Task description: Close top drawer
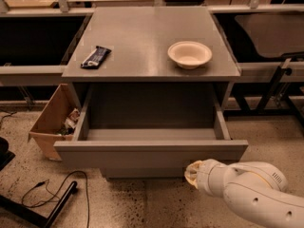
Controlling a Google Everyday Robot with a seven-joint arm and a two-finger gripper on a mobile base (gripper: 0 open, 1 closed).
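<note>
The top drawer (151,152) is a wide matte-grey box drawer, partly pulled out of the grey cabinet (152,42). Its inside shows empty. Its flat front panel faces me. My white arm comes in from the lower right. My gripper (191,173) sits at the lower right of the drawer's front panel, just below its bottom edge, pressed close to it. The fingers are visible against the panel.
A cream bowl (189,54) and a dark snack packet (95,57) lie on the cabinet top. An open cardboard box (52,120) stands on the floor to the left. A black cable (71,194) and stand lie at lower left. Metal shelving frames flank both sides.
</note>
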